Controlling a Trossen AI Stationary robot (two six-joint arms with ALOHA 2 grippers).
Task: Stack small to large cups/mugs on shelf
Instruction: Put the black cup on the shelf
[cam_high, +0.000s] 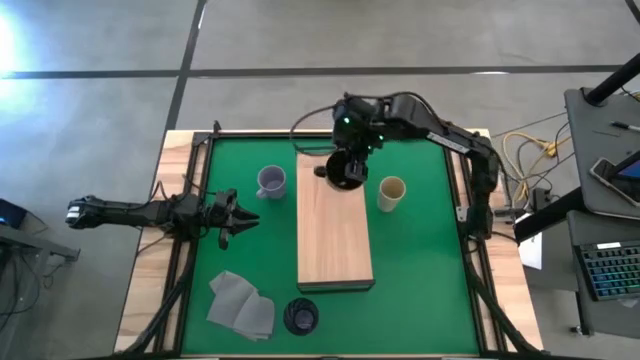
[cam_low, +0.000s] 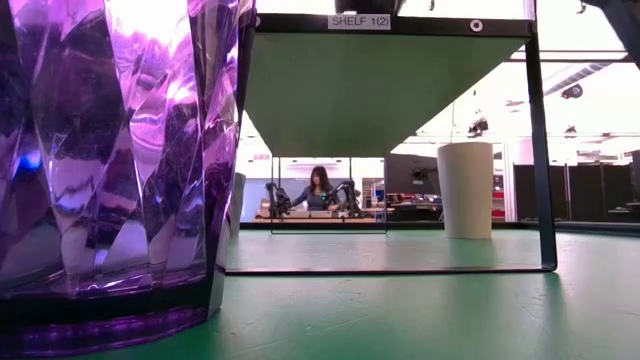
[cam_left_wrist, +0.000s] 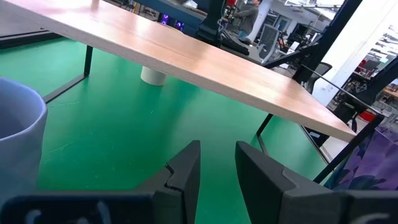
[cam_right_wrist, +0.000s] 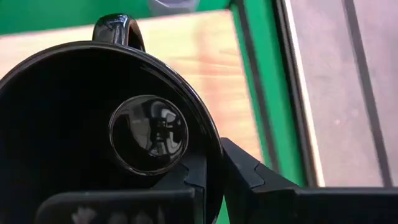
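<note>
The right gripper (cam_right_wrist: 214, 171) is clamped on the rim of the black mug (cam_right_wrist: 106, 130), one finger inside the wall and one outside, the mug's handle pointing away from the wrist. Seen from above, that gripper (cam_high: 350, 165) holds the black mug (cam_high: 346, 172) at the far end of the shelf (cam_high: 334, 240), over the wooden board; whether the mug's base touches the board cannot be told. Just beside the shelf on its right stands the beige cup (cam_high: 391, 193), upright on the green mat (cam_high: 420, 270), and on its left the lavender mug (cam_high: 271, 182), also upright. Near the front end of the shelf sits the purple tumbler (cam_high: 300, 316), with the grey folded cloth (cam_high: 241, 305) to its left. The left gripper (cam_high: 240, 217) waits at the mat's left side, well apart from the shelf, its fingers (cam_left_wrist: 185, 177) narrowly parted and holding nothing.
</note>
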